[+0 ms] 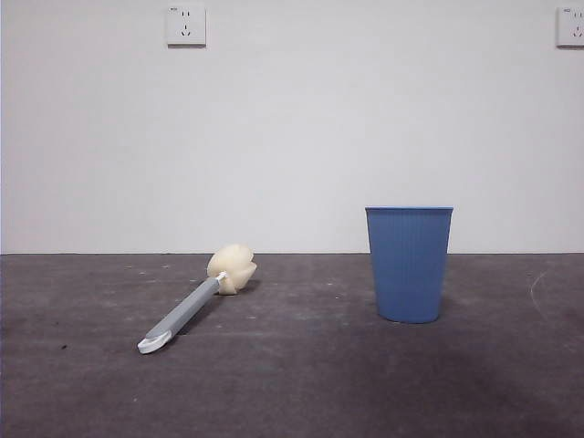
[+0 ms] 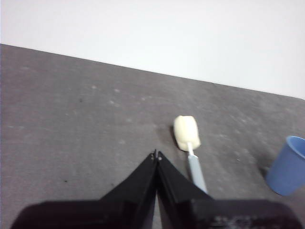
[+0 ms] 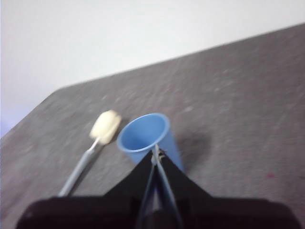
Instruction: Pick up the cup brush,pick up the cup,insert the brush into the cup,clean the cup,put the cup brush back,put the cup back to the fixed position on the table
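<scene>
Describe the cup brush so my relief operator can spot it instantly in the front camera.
On the dark table, look apart from the upright blue cup, to its left in the front view. The cup brush lies flat there, untouched by either gripper. Its slim grey handle, white hooked end and cream-yellow sponge head set it apart.

Cup brush [image 1: 193, 308]: lying on the table [image 1: 292, 383], left of the cup, head toward the wall
Cup [image 1: 409, 265]: upright, well apart
</scene>
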